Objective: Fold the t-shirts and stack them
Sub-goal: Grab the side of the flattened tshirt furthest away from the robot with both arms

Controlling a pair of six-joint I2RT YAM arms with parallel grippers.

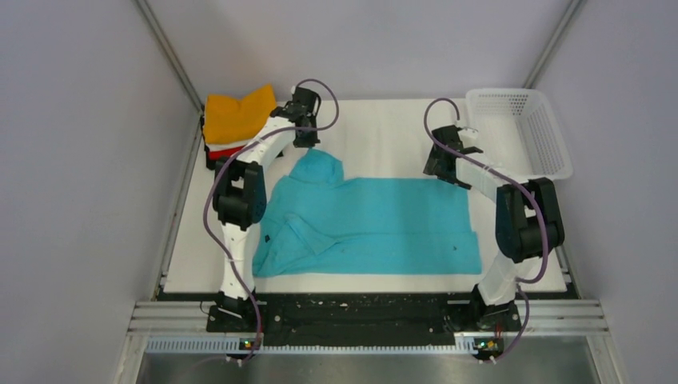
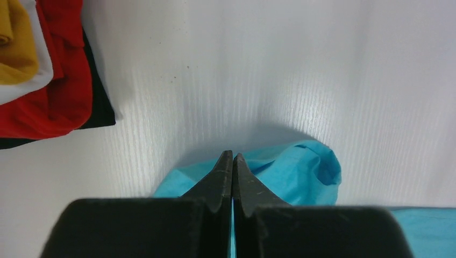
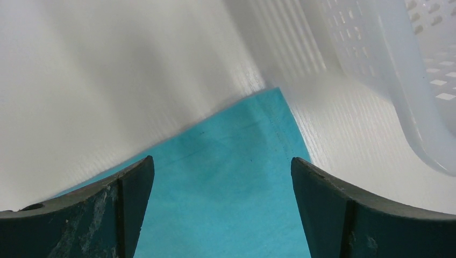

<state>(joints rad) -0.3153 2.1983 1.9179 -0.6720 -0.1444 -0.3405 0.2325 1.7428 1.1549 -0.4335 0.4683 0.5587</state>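
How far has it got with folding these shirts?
Done: a folded stack, orange on top, at the far left. In hand: the left tool pinches a sleeve of the spread turquoise shirt; the right tool hangs open over its far corner. Left: folding and stacking it.

a spread shirt lies in the middle of the table. a stack of folded shirts sits at its far left corner, a basket at the far right.

Five shirts are in view: one teal shirt, one orange shirt, one white shirt, one red shirt and one black shirt. One basket is present. Two arms are mounted: left arm and right arm.
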